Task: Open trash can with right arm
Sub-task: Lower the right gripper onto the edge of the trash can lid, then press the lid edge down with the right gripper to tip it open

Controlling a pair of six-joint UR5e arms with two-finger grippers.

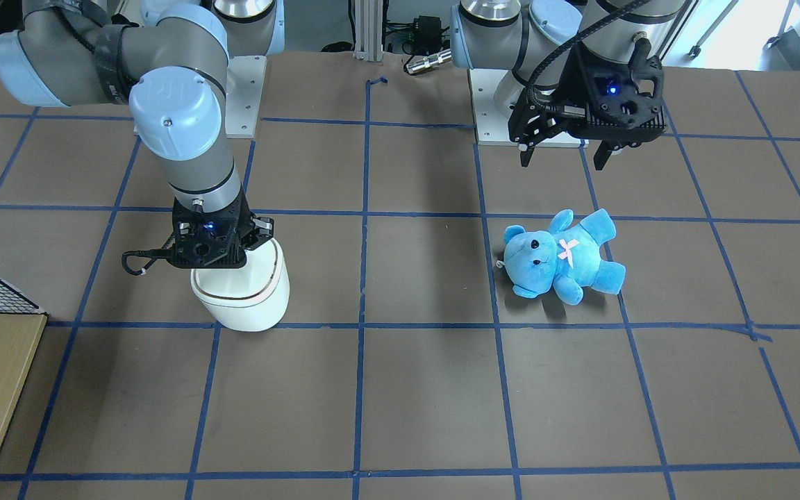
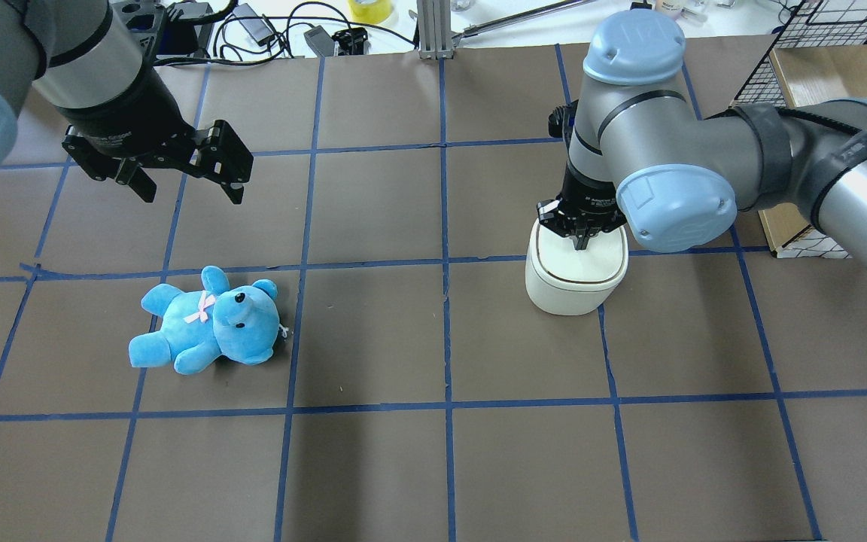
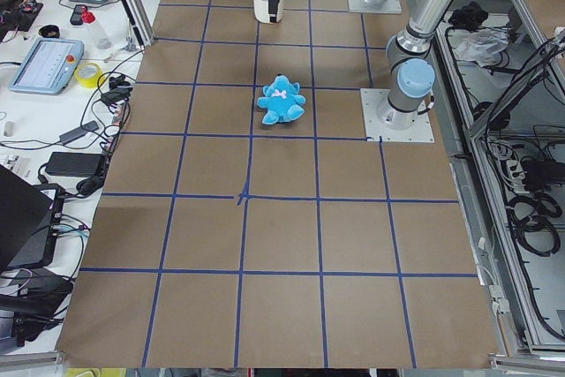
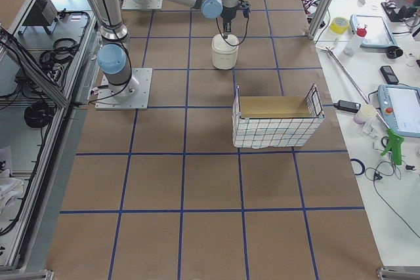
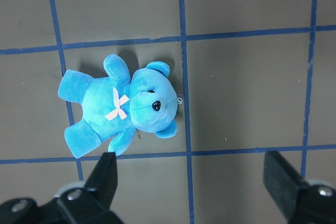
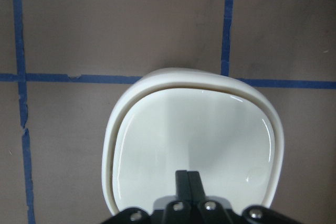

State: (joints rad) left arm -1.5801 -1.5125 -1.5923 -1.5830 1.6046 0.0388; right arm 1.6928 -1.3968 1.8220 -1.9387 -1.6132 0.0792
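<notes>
Across the brown table [image 2: 403, 467], gridded in blue tape [image 2: 446, 331], you'll find a cluttered bench [image 3: 53, 86] along the far side. Your trash can [image 2: 565, 290] stands upright on the robot's right half, lid [image 6: 194, 135] down and facing up, too square for a long axis. The right gripper [image 2: 581, 241], fingers pinched together, sits over the lid's middle. The left gripper [image 2: 187, 188] hangs spread wide above a teddy bear [image 2: 208, 324].

Bright, even overhead light covers the brown table [image 2: 373, 467]. Shadows beside the small white plastic trash can [image 1: 247, 309] and the blue plush teddy bear [image 1: 580, 267] are faint and soft. The can's glossy lid [image 6: 194, 129] shows pale streaked reflections. White glare blows out the front-facing view's top right corner.
</notes>
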